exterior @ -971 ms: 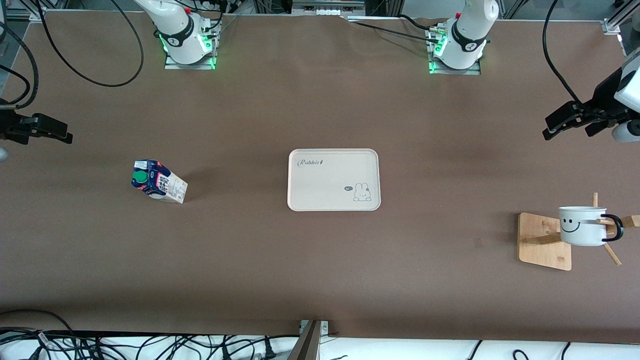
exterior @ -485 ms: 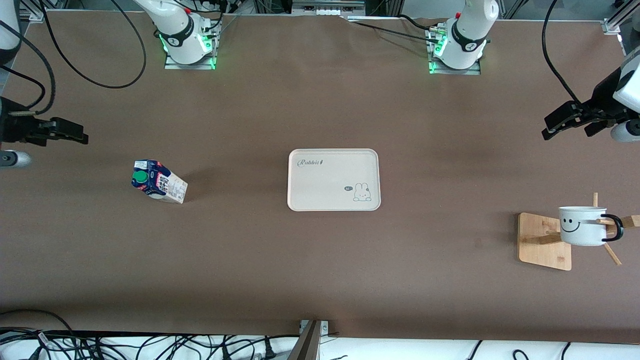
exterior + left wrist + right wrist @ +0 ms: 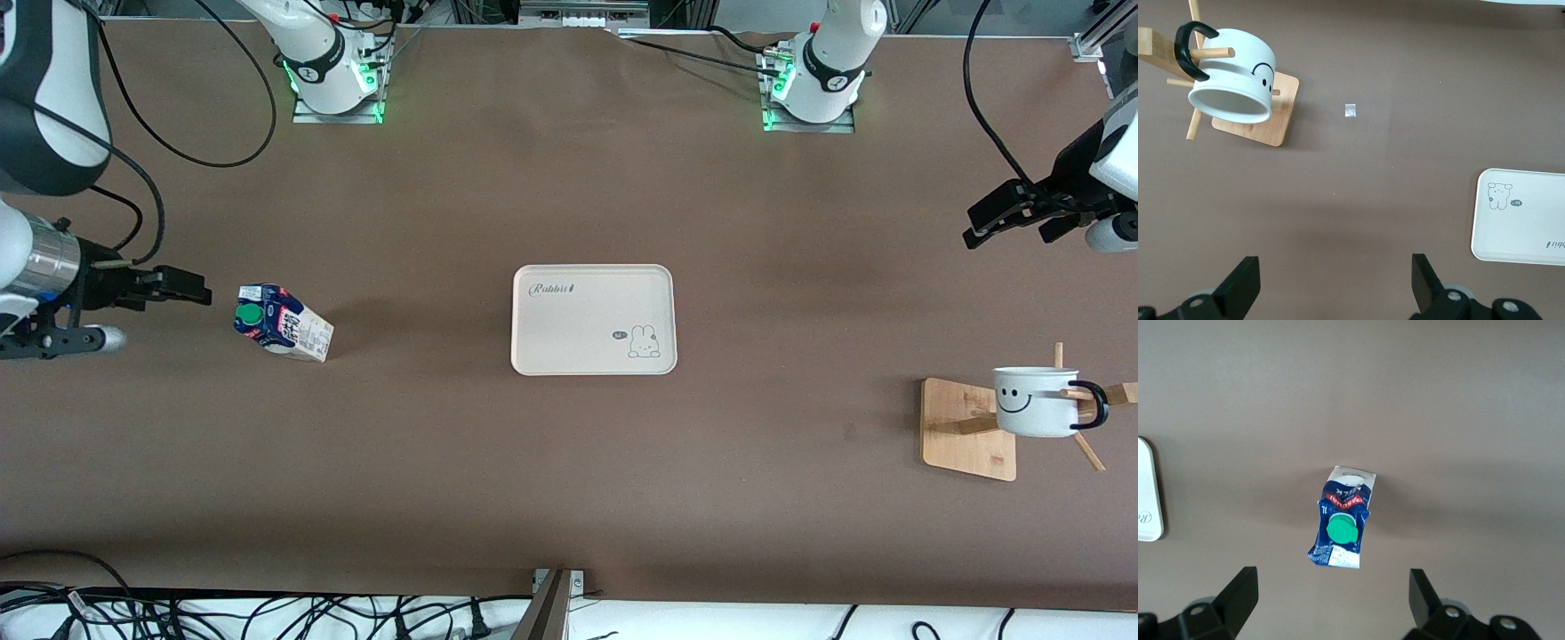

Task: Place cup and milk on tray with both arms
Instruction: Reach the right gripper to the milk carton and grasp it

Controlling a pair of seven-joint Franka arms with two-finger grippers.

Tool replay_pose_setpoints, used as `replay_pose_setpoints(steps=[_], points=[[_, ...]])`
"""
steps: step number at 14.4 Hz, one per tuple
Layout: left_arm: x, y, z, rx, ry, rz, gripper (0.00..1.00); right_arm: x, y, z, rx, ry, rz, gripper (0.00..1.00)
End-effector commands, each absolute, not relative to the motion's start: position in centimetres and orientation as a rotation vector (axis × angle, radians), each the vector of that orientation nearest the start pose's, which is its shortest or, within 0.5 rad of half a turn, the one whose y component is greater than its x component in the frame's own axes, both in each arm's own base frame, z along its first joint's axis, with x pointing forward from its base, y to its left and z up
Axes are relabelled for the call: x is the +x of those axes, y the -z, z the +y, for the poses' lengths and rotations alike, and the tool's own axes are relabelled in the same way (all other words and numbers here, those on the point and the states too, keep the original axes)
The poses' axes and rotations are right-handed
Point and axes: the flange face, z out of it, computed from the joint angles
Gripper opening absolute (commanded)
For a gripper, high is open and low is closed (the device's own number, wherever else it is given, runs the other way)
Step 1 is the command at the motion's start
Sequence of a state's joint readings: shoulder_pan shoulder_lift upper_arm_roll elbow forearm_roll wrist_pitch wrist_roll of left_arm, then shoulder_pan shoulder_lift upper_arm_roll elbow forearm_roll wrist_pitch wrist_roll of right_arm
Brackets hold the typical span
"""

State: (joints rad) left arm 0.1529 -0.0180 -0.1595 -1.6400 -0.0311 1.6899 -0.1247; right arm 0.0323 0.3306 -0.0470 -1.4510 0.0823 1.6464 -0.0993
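- Tray (image 3: 593, 319) sits flat mid-tabletop (image 3: 569, 498), nothing on it that I can see; "Rabbit" lettering and bunny drawing both uncovered. Its corner also shows in the left wrist view (image 3: 1518, 217) and an edge in the right wrist view (image 3: 1149, 493).
- Milk (image 3: 283, 322) stands on the tabletop toward the right arm's end, well apart from the tray, green cap visible from above. Right wrist view has it (image 3: 1341, 527) on bare tabletop, nothing touching it.
- Cup (image 3: 1036, 402) hangs on the wooden peg rack (image 3: 969, 431) toward the left arm's end, also well apart from the tray. Smiley faces the front cam; black handle is looped over a peg. In the left wrist view the cup (image 3: 1231, 77) is tipped on its side, open mouth showing, nothing inside that I can see.
- Right tool (image 3: 164, 286) is still well above the height of the milk, off its right-arm-end side, not touching. Arm comes in from the table edge w/ the tool pointing almost straight down. Fingers (image 3: 1238, 593) spread wide, nothing between them.
- Left tool (image 3: 1000, 213) hovers over bare tabletop at the left arm's end, well apart from cup and rack. Fingers (image 3: 1241, 287) wide too, holding nothing.
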Motion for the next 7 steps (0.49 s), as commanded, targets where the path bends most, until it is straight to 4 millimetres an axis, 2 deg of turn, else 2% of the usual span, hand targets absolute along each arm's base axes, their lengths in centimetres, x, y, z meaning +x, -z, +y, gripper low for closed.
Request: replay_pose_setpoints(steps=[1, 3, 6, 7], points=[[55.8, -61.7, -0.5, -3.145, 0.122, -0.156, 1.00, 65.1, -46.6, 0.9, -3.045, -0.246, -0.110, 1.00], [55.8, -61.8, -0.5, -3.149, 0.127, -0.156, 1.00, 65.3, -44.9, 1.1, -3.046, -0.293, -0.114, 1.00], [55.8, -61.6, -0.4, -3.145, 0.120, -0.160, 1.00, 65.5, -42.8, 4.0, -3.042, -0.339, -0.174, 1.00], [55.8, -61.5, -0.3, -3.145, 0.115, -0.165, 1.00, 65.3, -42.1, 4.1, -3.037, -0.355, -0.166, 1.00]])
